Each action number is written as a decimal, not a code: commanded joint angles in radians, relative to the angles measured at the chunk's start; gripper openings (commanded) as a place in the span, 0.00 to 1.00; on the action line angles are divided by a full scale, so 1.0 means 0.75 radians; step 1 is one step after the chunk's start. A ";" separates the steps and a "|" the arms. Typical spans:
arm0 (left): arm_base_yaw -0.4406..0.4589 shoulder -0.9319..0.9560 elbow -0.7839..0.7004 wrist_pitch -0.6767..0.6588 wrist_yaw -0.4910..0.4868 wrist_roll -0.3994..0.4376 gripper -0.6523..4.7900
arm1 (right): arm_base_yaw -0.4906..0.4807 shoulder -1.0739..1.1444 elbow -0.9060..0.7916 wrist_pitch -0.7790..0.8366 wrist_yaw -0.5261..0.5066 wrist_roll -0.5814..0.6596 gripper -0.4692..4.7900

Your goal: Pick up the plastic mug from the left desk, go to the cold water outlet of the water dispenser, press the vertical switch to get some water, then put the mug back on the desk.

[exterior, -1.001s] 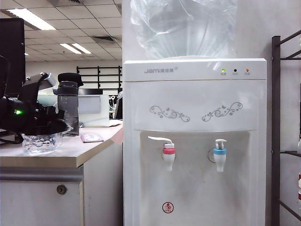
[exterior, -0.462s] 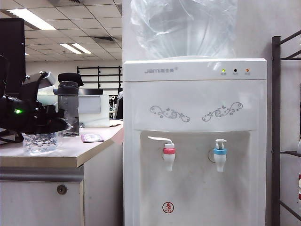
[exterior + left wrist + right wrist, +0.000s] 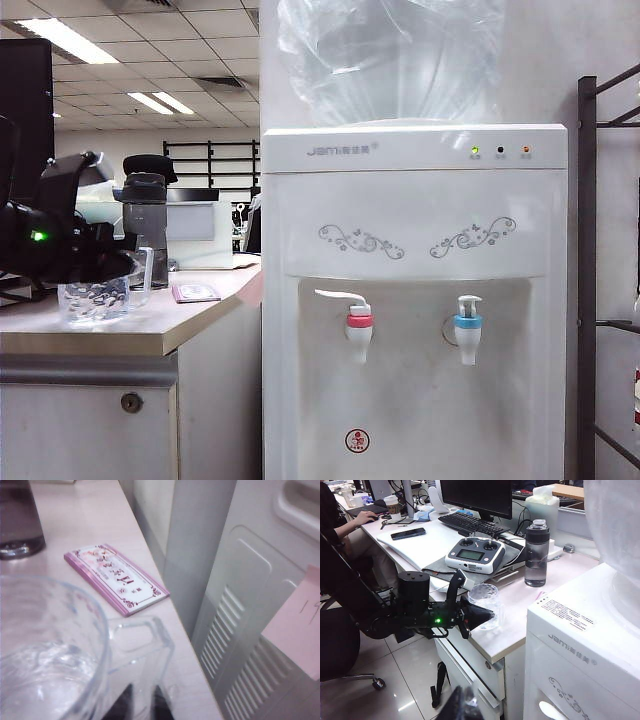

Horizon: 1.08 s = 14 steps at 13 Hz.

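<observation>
The plastic mug (image 3: pixel 95 298) is seen at the left of the exterior view, over the pale slab of the left table (image 3: pixel 170 325) near its front edge; whether its base rests on the slab or is just clear of it cannot be told. The left gripper (image 3: pixel 125 265) is closed around the mug's side handle (image 3: pixel 142 645), and its dark fingers (image 3: pixel 122 705) are seen nearly together on either side of the handle in the left wrist view. A smoky-grey bottle (image 3: pixel 147 232) stands behind the mug, and a pink-edged card (image 3: pixel 116 578) lies flat on the table to the right of both. The water dispenser (image 3: pixel 415 300) stands just beside the table, with the cold water outlet (image 3: pixel 467 335) and its vertical switch (image 3: pixel 468 302) on the right side of the recess, well apart from the mug. The right gripper (image 3: pixel 462 705) is held high beside the dispenser with its fingers fully closed on nothing.
</observation>
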<state>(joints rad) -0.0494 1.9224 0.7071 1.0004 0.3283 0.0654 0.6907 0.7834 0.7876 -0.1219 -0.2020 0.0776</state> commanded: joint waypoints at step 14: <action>-0.487 -0.013 0.004 0.004 -0.983 -0.462 0.47 | 0.001 -0.004 0.005 0.015 -0.003 -0.004 0.08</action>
<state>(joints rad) -0.4122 1.9198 0.7071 0.9909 -0.4053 -0.2893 0.6907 0.7834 0.7876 -0.1223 -0.2024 0.0776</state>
